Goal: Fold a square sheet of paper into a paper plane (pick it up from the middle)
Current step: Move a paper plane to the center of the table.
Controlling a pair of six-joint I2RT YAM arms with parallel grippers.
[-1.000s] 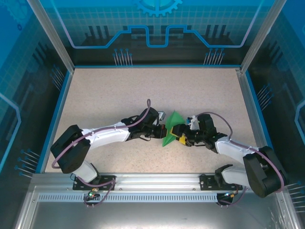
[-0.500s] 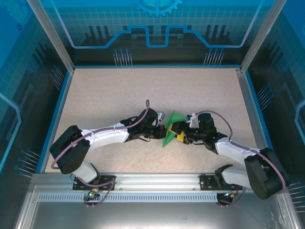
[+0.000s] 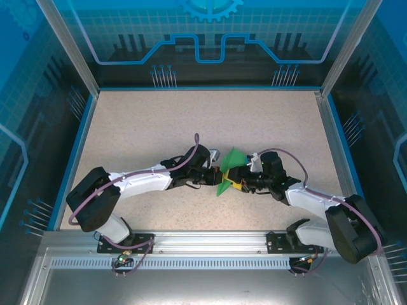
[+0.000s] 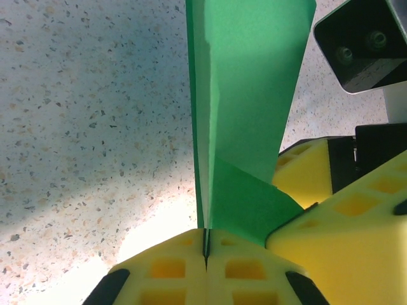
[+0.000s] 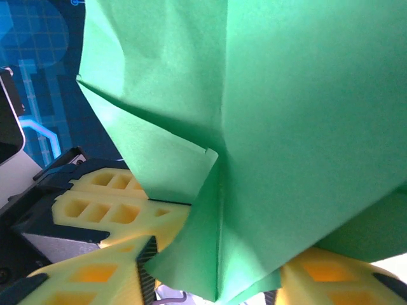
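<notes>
Step in hand: mid-fold, judged from the creased paper [image 4: 248,95]. The left tool [image 4: 205,244] is clamped on the paper's near edge. The right tool [image 5: 216,283] straddles the paper's opposite side, but whether it grips cannot be told. The next move probably calls for a firm right-hand pinch on the flap. The tools crowd each other at the paper, and speckled worktop [image 3: 159,127] extends beyond it.

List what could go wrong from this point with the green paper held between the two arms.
1. The left fingers pinch the green paper on a narrow strip at its crease; a sideways tug could slip or tear it.
2. The right fingers straddle a loose, buckled flap; closing there could set a crooked fold.
3. Both sets of fingers sit very close, so they might knock together.
</notes>
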